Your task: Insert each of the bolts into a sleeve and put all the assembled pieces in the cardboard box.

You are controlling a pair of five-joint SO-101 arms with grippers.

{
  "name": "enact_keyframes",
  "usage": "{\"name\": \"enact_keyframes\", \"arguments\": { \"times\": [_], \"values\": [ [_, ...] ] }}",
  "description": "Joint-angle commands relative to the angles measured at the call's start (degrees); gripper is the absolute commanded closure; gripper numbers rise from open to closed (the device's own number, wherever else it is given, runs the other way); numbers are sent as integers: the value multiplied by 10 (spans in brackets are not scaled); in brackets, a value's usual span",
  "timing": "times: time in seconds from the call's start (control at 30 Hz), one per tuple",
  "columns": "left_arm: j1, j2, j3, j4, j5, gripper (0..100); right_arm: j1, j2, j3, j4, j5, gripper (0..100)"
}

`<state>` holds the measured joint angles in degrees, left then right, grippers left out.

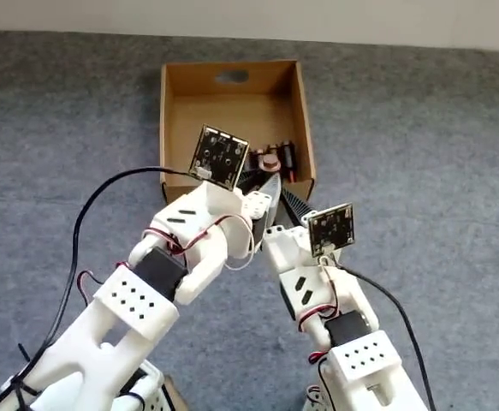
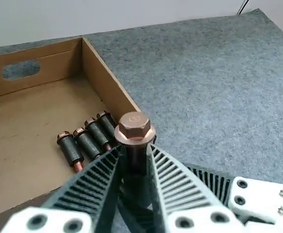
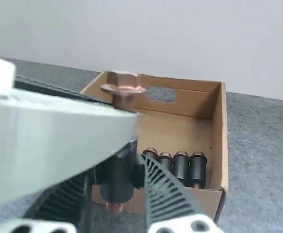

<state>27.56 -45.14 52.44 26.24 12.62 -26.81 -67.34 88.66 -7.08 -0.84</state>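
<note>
Bolt (image 2: 135, 128) and sleeve (image 3: 117, 182) held at cardboard box (image 1: 172, 111)
Left gripper (image 2: 133, 154) clamps the bolt, right gripper (image 3: 114, 172) the sleeve; four assembled pieces (image 2: 85, 141) lie inside.

Glossy coppery metal bolt (image 2: 134, 128), matt black sleeve (image 3: 117, 177) (perhaps rubber), cardboard box (image 2: 107, 85), rough grey carpet (image 2: 204, 87).

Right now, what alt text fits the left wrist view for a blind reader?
The left gripper clamps an upright copper-headed bolt by its shank. Behind it, four assembled pieces lie side by side in the cardboard box, on grey carpet.
</note>
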Motion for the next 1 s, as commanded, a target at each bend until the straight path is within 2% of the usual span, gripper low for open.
{"name": "enact_keyframes", "arguments": {
  "times": [0.0, 0.13, 0.37, 0.47, 0.57, 0.67, 0.77, 0.97],
  "values": [
    [-6, -51, 15, 3, -10, 947, 15, -9, -7, -15, 5, 993],
    [-9, -138, 58, 3, -36, 803, 15, -9, -7, -15, 5, 993],
    [-13, -293, 144, 5, -40, 798, 15, -7, -7, -15, 5, 993],
    [-47, -363, 151, 50, -98, 799, 15, -7, -7, -15, 5, 993],
    [-126, -421, 154, 108, -147, 857, 15, -7, -7, -11, 5, 993],
    [-186, -435, 207, 139, -146, 1000, 32, -10, -15, 0, 5, 993],
    [-211, -435, 291, 131, -150, 978, 58, -10, -65, 62, 5, 993],
    [-213, -441, 404, 60, -214, 991, 75, -9, -215, 301, 4, 993]
  ]
}}
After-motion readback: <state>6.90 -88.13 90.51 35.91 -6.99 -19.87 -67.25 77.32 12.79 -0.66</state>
